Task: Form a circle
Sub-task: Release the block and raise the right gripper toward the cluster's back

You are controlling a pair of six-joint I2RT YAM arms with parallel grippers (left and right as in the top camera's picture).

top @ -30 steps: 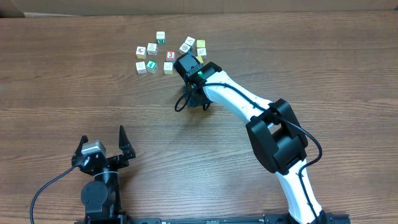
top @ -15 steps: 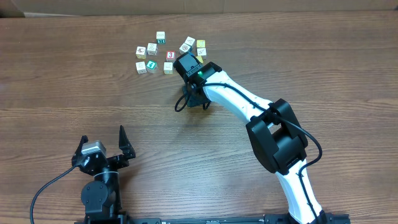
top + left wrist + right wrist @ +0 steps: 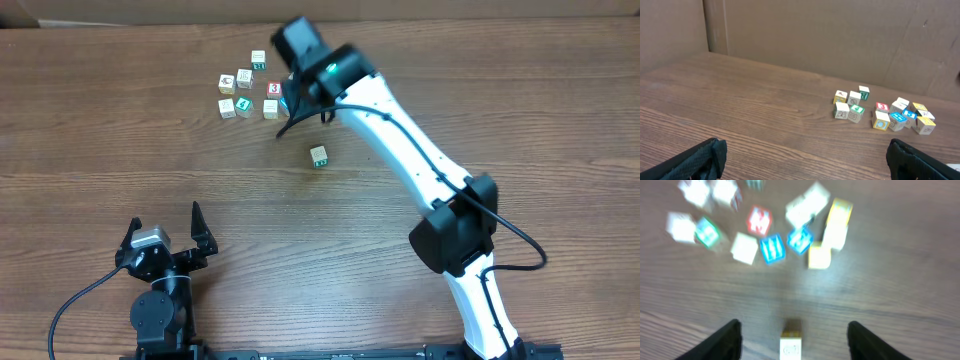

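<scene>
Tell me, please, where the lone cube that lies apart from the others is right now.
In the overhead view, the lone cube lies on the table, apart from the cluster of cubes and nearer the robot, off the cluster's right end.

Soft, even room light; one view smeared by motion.
The overhead view is bright and sharp, the table (image 3: 120,150) showing matte wood grain; the lone cube (image 3: 318,155) throws only a faint shadow; the left wrist view is dimmer, its far cubes (image 3: 882,106) fairly crisp, the left gripper's fingers (image 3: 695,162) dark and soft at the lower corners; the right wrist view is blurred all over, colours streaked and pale.
</scene>
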